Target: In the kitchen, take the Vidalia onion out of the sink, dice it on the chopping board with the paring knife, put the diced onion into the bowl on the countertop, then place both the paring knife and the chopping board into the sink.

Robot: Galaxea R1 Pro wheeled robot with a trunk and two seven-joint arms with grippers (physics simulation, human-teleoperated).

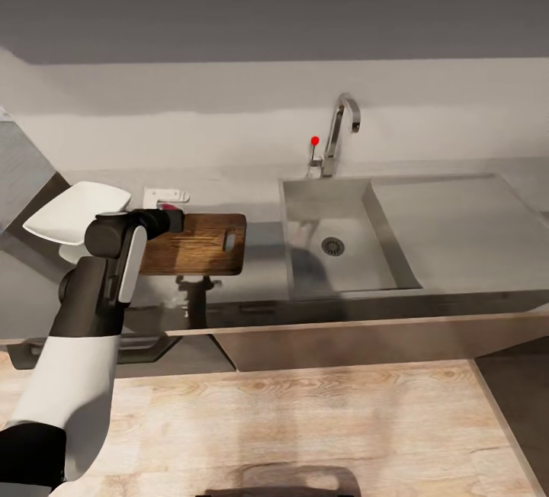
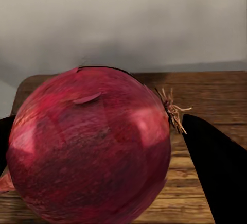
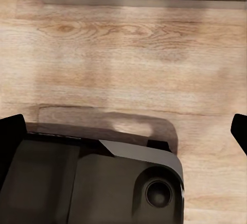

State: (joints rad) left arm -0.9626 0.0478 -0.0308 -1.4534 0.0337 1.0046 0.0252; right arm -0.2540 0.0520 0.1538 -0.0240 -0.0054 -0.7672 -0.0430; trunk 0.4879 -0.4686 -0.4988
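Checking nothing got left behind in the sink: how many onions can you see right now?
1. The onion sits between the left claw's fingers over the chopping board, at its bowl-side end. The sink basin holds none. The arm may hide something behind it.

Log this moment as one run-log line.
left gripper: shut on onion, over chopping board | right gripper: open, above wood floor | sink: empty

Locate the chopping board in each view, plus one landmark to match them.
Head view: chopping board on the countertop, between bowl and sink.
Left wrist view: board beneath the onion.
Right wrist view: wood floor, no board.
Shared landmark: the onion at the left gripper.
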